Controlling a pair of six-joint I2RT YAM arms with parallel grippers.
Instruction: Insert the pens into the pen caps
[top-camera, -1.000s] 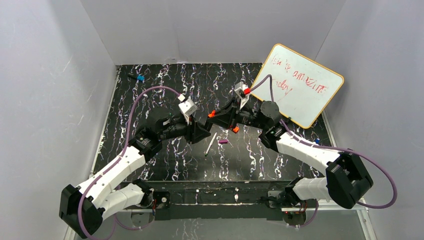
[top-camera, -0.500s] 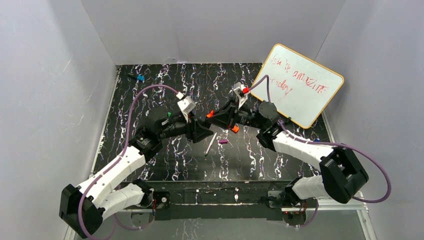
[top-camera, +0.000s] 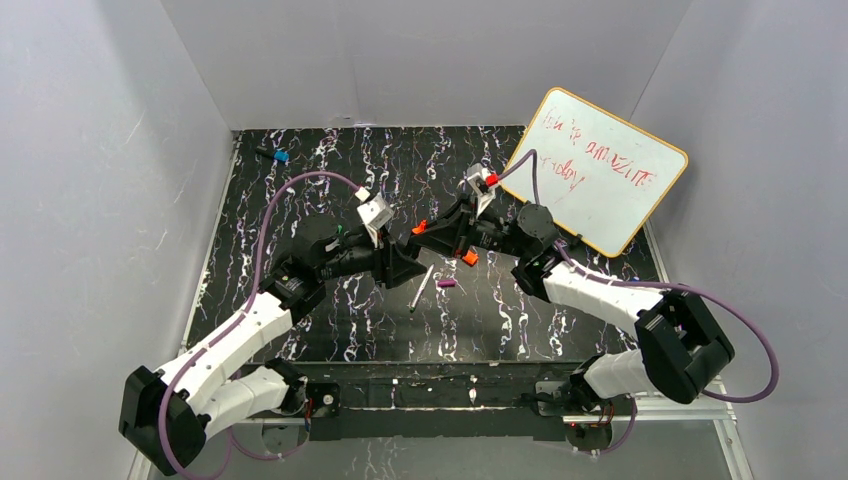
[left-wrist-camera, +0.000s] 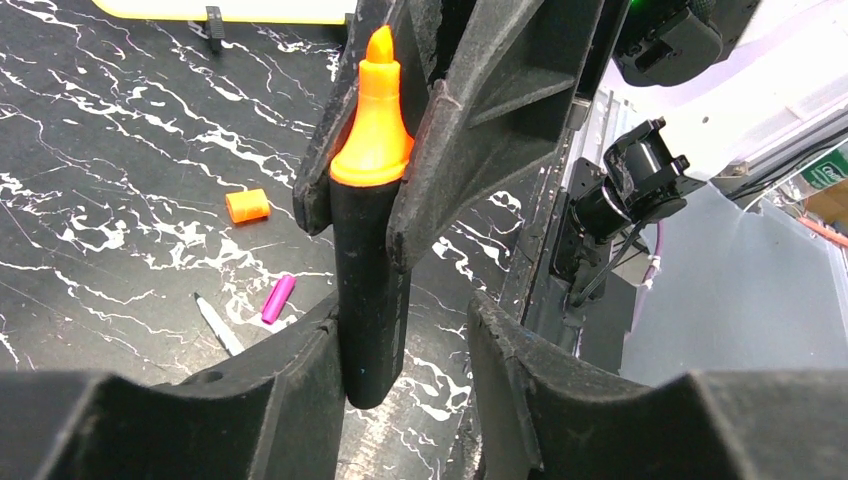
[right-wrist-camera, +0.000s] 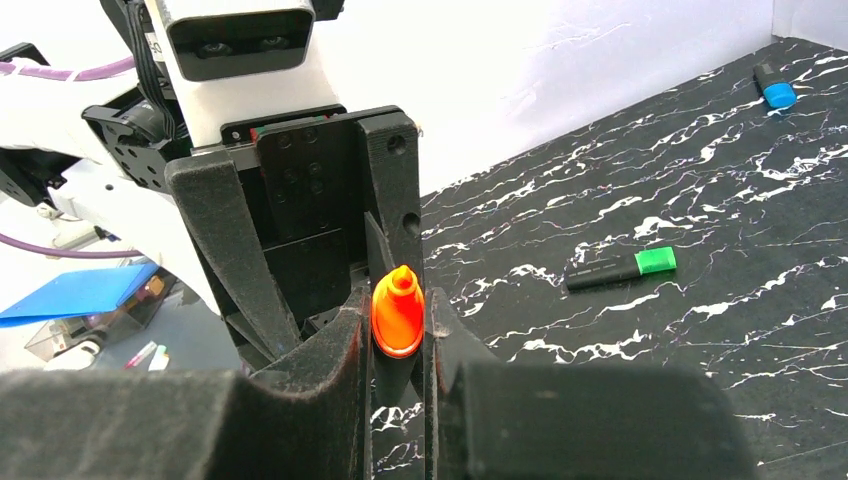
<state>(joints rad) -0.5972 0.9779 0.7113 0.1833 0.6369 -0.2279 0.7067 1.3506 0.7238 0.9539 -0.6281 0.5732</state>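
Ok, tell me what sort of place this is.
Probably a robot lab test booth: plain white walls box in a black marbled tabletop, the left arm and right arm are bolted at its near edge, and a scribbled whiteboard leans in the far right corner.

Marbled table (top-camera: 300, 170), white pen (top-camera: 421, 288), purple cap (top-camera: 447, 284), orange cap (left-wrist-camera: 247, 205), green-ended marker (right-wrist-camera: 620, 268).

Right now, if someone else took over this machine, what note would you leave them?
Right gripper: shut on the orange-tipped marker near its tip, held above the table.
Left gripper: open, jaws either side of that marker's rear end.
On the table: orange cap, purple cap, white pen, green-ended marker.
Done: the green and blue markers are capped.
Left: fit the orange cap on the held marker, then probably the purple cap on the white pen.
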